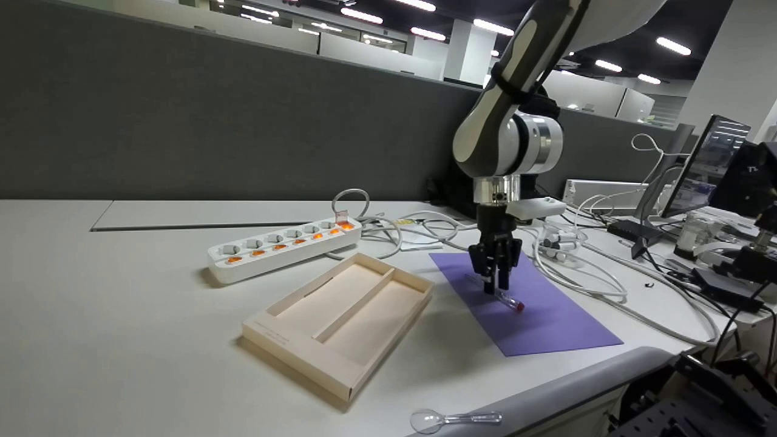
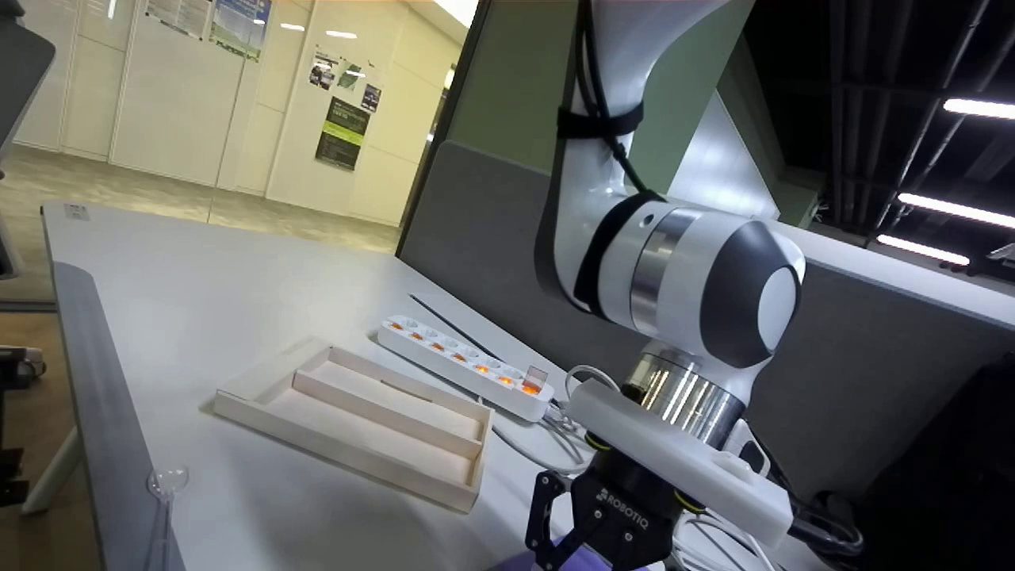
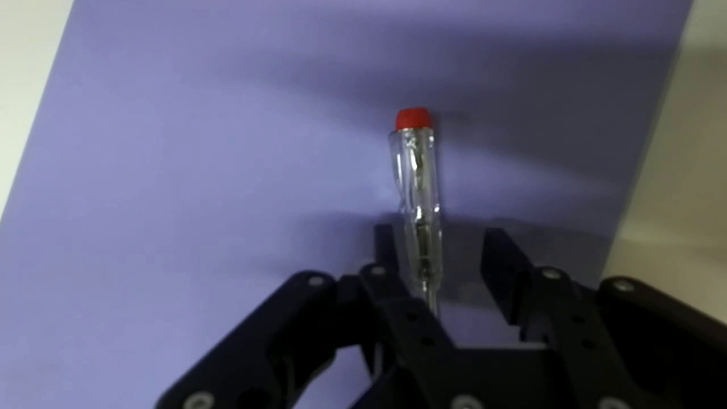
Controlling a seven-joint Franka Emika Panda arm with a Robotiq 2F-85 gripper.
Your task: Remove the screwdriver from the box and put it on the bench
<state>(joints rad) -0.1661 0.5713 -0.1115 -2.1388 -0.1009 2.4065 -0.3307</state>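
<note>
The screwdriver (image 1: 513,301) lies on the purple sheet. In the wrist view the screwdriver (image 3: 419,187) has a clear handle with a red end cap, and its shaft runs down behind the gripper. My gripper (image 3: 440,236) is open, its fingers on either side of the handle, the left finger much closer to it. In an exterior view the gripper (image 1: 496,288) is low over the sheet. The box (image 1: 297,343), a pale tan tray with a divider, stands empty beside the sheet; the box (image 2: 349,456) also shows there. The bench (image 1: 121,340) is pale grey-white.
The purple sheet (image 1: 564,321) lies under the gripper. A white power strip (image 1: 285,249) stands behind the box, with white cables (image 1: 431,221) beyond. A clear spoon (image 1: 455,419) lies near the bench's front edge. A grey partition (image 1: 243,121) runs along the back.
</note>
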